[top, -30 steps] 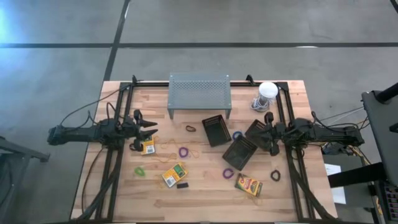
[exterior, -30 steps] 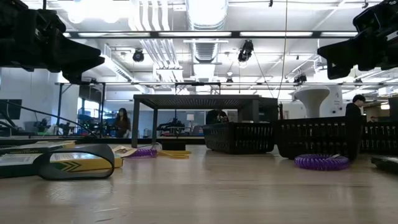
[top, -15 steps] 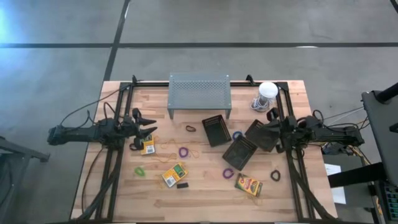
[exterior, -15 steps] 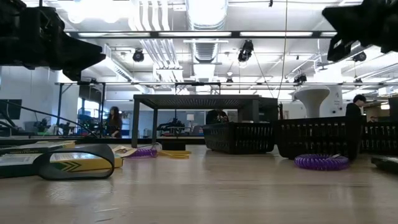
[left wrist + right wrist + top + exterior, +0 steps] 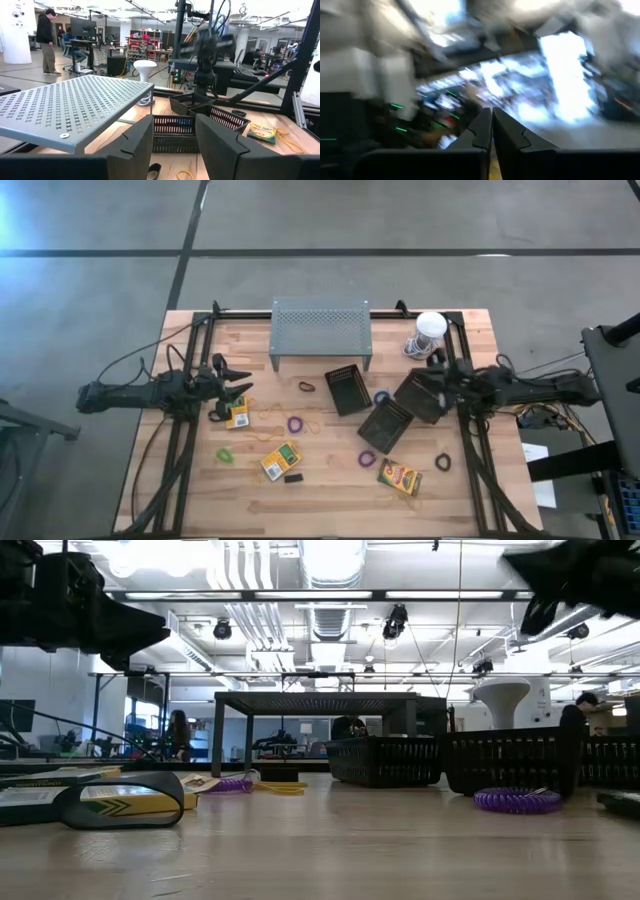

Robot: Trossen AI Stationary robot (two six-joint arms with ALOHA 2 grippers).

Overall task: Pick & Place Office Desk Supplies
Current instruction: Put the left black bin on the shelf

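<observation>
My left tool (image 5: 240,387) hangs open and empty near the surface's left edge, just above a crayon box (image 5: 238,416). That box is light, stiff card with flat faces; I would pinch it across its narrow sides. The rubber bands (image 5: 296,424) mid-surface are thin, floppy loops, hard to pinch flat. My right tool (image 5: 437,373) is closed, holding nothing, over the black lattice baskets (image 5: 347,388) toward the right edge, rigid open mesh, best taken by a rim.

Dark jointed arms, black trailing cables
</observation>
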